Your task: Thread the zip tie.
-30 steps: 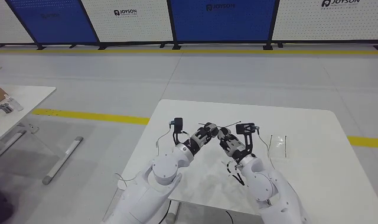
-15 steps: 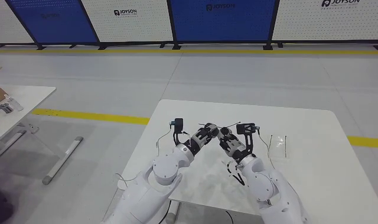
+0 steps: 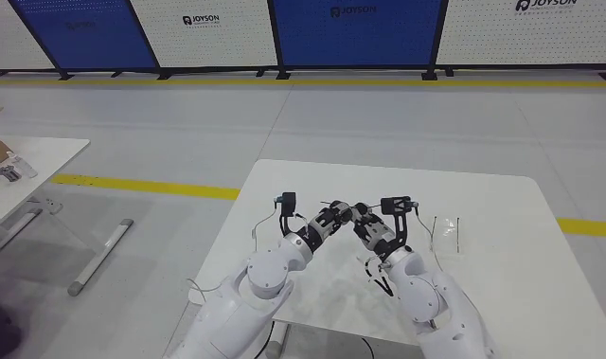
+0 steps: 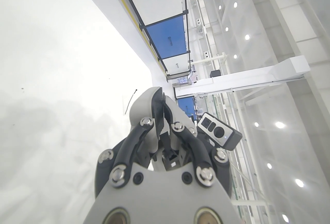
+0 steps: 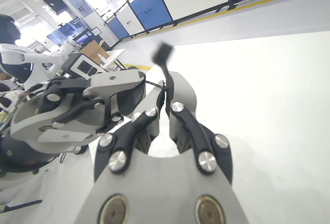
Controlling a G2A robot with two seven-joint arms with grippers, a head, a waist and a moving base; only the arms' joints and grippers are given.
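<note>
Close in, the right end effector (image 5: 166,92) is clamped narrow on the black zip tie (image 5: 162,53). It grips the strap just short of the head, whose square block stands clear beyond the fingertips. Just beside it, the left end effector (image 5: 140,84) is closed narrow on a thin black strand that runs across to the right's fingers; by its look, this is the tie's tail.

From above, the two meet tip to tip over the middle of the white surface (image 3: 492,283). The left sits at 9 o'clock of the right, and the tie is held off the surface between them.

The coming move turns on that short gap. The tail lies crosswise to the strap's long axis and short of the head. It likely has to be swung round and fed into the head's slot, and the left arm holds the free end.

The slot itself cannot be made out, and from above the tie is too thin to trace. Farther off, at 3 o'clock of the right end effector, a small clear packet (image 3: 445,228), apparently of spare ties, lies on the surface.
</note>
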